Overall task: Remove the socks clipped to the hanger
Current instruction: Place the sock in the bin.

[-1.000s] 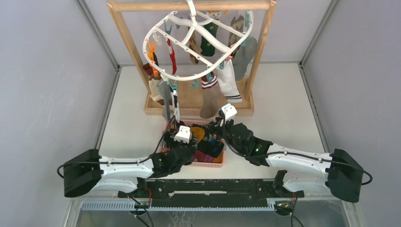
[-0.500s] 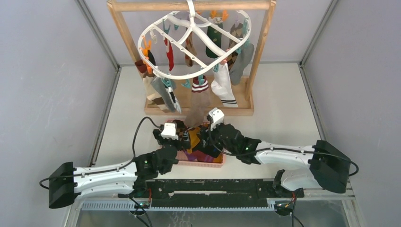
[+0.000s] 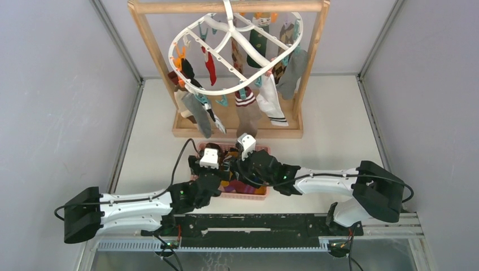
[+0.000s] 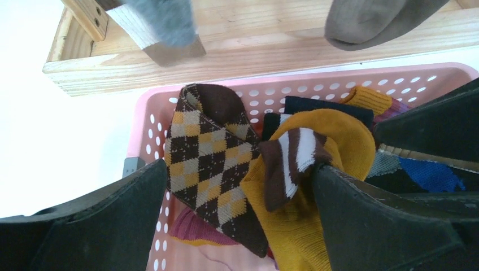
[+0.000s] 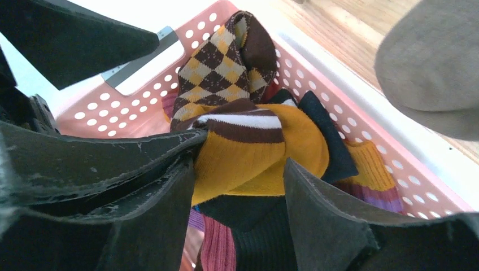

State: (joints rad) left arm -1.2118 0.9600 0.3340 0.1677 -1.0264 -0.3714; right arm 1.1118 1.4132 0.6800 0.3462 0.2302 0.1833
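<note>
**Hanger** [image 3: 230, 34]: white oval ring with curved spokes, hung by its hook from the top bar of the wooden frame stand [image 3: 169, 7]. The stand sits at the middle of the surface [image 3: 339, 113], toward the far edge.

**Socks** [image 3: 272, 101], still clipped: a white sock with dark bands, a grey sock [image 3: 199, 110], a taupe sock [image 3: 248, 116], a red sock [image 3: 210, 65] and several more round the ring. They hang from orange clips [image 3: 179, 56] and teal clips [image 3: 242, 93]. The toes of the lowest ones reach down near the stand's base.

**Pink basket** [image 4: 339, 84]: perforated, lying just before the stand's base, midway along the near edge. It contains:
- a brown-and-yellow argyle sock [image 4: 209, 158]
- a mustard sock [image 4: 333, 127] with a brown-and-white striped cuff [image 4: 291, 158]
- a navy sock [image 4: 322, 107]
- a blue sock [image 4: 429, 175]
- a black sock [image 5: 327, 135]
- something pink-red underneath

**Left gripper** [image 4: 240, 169]: low over the basket's left half. The jaws are spread wide and hold nothing, with the argyle sock and the striped cuff lying between them. The right-hand finger touches the cuff.

**Right gripper** [image 5: 240, 164]: low over the basket's right half, close beside the left one. The jaws stand partly apart with the mustard sock bunched between them. I cannot tell whether they press on it.
</note>
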